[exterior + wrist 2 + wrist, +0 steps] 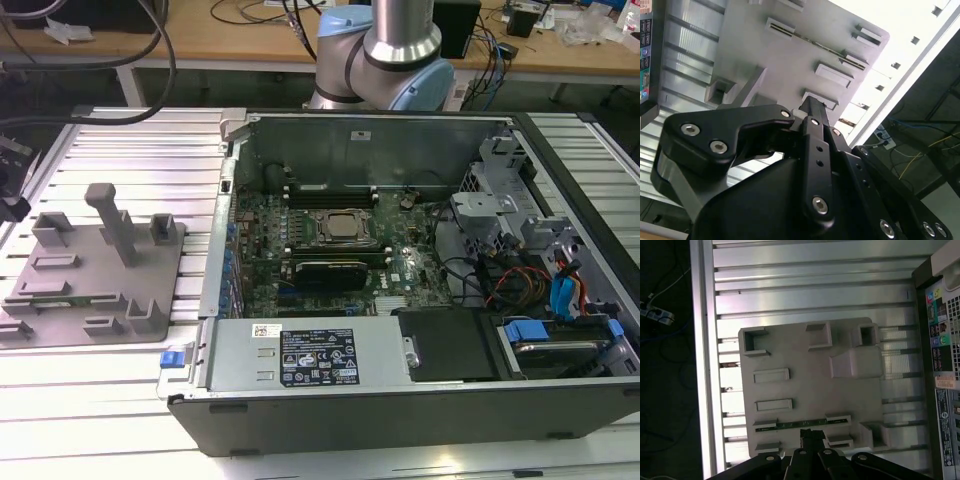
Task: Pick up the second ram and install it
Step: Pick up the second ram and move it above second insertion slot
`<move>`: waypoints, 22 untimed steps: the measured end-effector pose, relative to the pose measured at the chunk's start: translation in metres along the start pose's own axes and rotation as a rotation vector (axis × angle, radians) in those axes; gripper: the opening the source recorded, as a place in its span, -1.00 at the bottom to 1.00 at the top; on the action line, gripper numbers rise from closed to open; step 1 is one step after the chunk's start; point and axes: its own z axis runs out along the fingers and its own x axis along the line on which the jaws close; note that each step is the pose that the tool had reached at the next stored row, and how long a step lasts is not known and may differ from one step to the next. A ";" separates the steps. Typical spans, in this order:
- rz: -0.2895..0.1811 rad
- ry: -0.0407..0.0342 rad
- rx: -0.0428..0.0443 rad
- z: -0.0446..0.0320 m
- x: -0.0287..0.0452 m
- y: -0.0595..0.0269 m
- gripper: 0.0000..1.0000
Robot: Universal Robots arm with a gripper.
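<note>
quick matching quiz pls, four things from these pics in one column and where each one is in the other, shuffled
1 second ram
2 grey fixture
3 processor socket
4 tool

a inside the open computer case
b on the slotted metal table
c poised over the fixture, well above the ram
d lying in the grey fixture

Pairs: 1-d, 2-b, 3-a, 4-c
</note>
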 end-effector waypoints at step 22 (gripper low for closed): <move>-0.248 0.0111 -0.0061 0.0005 0.0000 0.0000 -0.84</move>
